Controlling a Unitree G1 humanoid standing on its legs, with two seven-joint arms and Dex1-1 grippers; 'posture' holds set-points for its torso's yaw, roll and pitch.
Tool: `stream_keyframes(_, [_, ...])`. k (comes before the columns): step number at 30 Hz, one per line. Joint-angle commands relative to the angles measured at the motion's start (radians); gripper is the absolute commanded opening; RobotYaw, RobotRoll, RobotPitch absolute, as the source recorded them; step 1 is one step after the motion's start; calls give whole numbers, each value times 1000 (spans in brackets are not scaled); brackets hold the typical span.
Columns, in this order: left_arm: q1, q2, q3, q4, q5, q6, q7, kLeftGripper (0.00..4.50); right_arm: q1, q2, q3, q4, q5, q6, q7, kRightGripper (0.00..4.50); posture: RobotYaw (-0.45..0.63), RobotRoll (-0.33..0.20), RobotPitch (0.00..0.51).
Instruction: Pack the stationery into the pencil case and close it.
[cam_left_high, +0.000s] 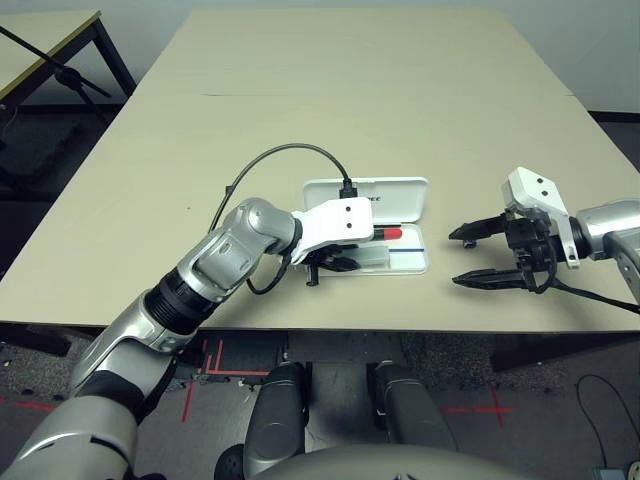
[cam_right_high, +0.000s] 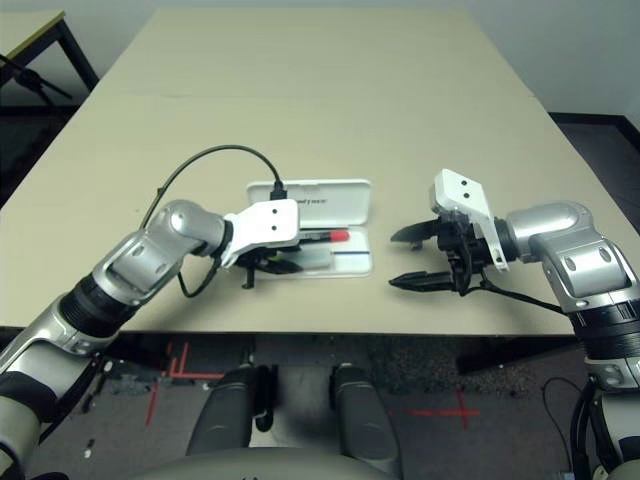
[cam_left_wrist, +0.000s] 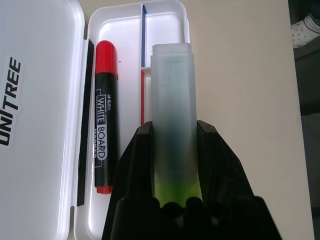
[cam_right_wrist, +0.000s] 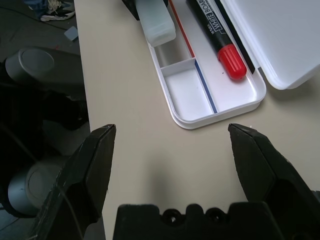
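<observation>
The left claw (cam_left_wrist: 172, 150) grips the lime-green highlighter (cam_left_wrist: 172, 110) by its body, pale cap forward, over the near side of the pencil case (cam_left_high: 415, 262) tray, apparently lined up to drop in lengthwise. Beside it, the red marker (cam_left_wrist: 106, 117) already lies in the tray by the hinge. Farther back, the lid (cam_left_high: 400, 195) lies flat open on the table (cam_left_high: 350, 90). The right claw (cam_left_high: 485, 255) waits spread and empty, well clear, probably for closing.

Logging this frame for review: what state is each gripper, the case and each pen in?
Pencil case: open, lid laid flat on the table.
Red whiteboard marker: capped, lying in the tray beside the hinge.
Green highlighter: capped, held over the tray.
Left gripper: shut on the highlighter.
Right gripper: open, empty, beside the case.
</observation>
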Motion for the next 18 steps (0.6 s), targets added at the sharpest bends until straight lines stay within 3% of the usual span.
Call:
stream_keyframes(1, [-14,0,-17,-7,18,-1,-12,2212,11,-3,2,-19,-5,-5,-4,4500,-17,0,121])
stream_keyframes(7, [-12,13,17,-15,12,-12,-14,4466,12,-3,1,-22,-5,-2,-8,4500,-17,0,124])
stream_keyframes(13, [-7,44,126,-45,-41,-34,-26,4488,1,-4,-15,-40,18,34,-19,4500,-16,0,128])
stream_keyframes(18, [39,137,241,-93,-105,-74,-75,4488,0,-5,-34,-62,44,71,-33,4500,-15,0,128])
